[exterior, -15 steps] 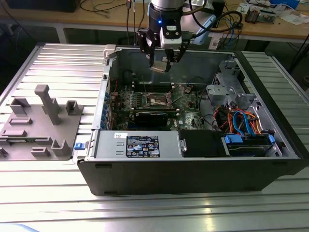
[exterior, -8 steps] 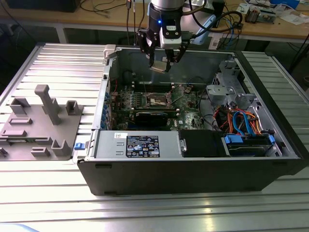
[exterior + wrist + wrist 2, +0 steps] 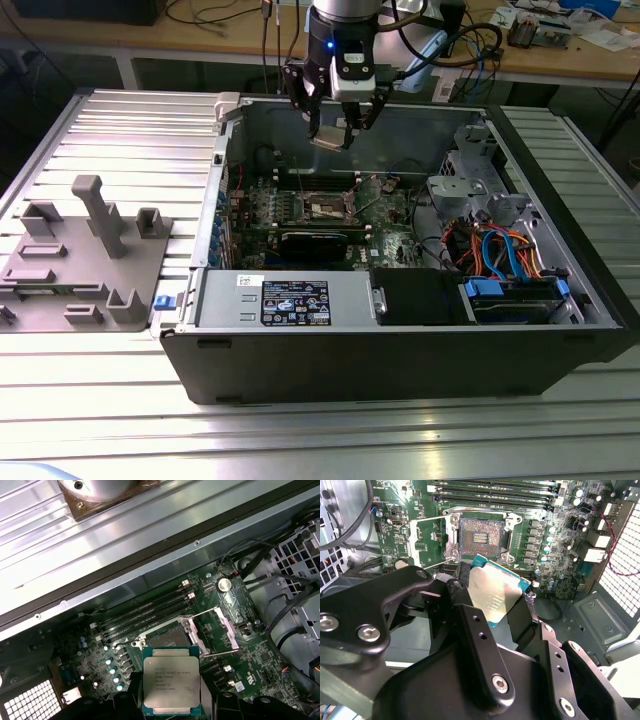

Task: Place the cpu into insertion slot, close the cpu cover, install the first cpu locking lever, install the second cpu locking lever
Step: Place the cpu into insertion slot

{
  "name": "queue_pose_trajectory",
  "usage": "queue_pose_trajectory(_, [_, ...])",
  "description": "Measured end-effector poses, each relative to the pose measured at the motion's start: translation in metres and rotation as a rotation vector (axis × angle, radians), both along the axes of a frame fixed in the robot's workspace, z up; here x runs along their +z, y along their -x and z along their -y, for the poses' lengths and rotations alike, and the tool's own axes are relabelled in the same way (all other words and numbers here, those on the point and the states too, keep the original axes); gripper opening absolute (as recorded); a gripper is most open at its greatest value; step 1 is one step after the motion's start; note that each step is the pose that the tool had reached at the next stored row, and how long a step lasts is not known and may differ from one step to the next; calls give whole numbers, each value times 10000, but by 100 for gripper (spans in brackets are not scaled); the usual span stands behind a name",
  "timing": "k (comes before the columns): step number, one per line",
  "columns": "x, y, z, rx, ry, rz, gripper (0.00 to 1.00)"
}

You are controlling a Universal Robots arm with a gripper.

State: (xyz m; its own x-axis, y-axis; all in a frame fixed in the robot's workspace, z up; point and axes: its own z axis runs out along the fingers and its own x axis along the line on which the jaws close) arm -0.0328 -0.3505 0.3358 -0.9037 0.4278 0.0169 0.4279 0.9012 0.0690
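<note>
Your claw [image 3: 336, 128] is clamped on the cpu [image 3: 495, 596], its fingers [image 3: 462, 600] pinching opposite edges, and the silvery face shows in both wrist views. You hold it in the air above the green motherboard [image 3: 385, 215] inside the open computer case [image 3: 400, 370], apart from the insertion slot [image 3: 481, 535], whose dark centre lies bare. The cpu cover [image 3: 225, 625] stands swung open beside that slot

Ribbed aluminium table [image 3: 100, 440], wooden workbench [image 3: 225, 42] behind, loose cables [image 3: 190, 15] on it
</note>
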Motion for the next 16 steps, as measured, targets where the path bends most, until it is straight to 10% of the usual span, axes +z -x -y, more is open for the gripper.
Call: queue_pose_trajectory(16, [0, 0, 0, -130, -1, 0, 54])
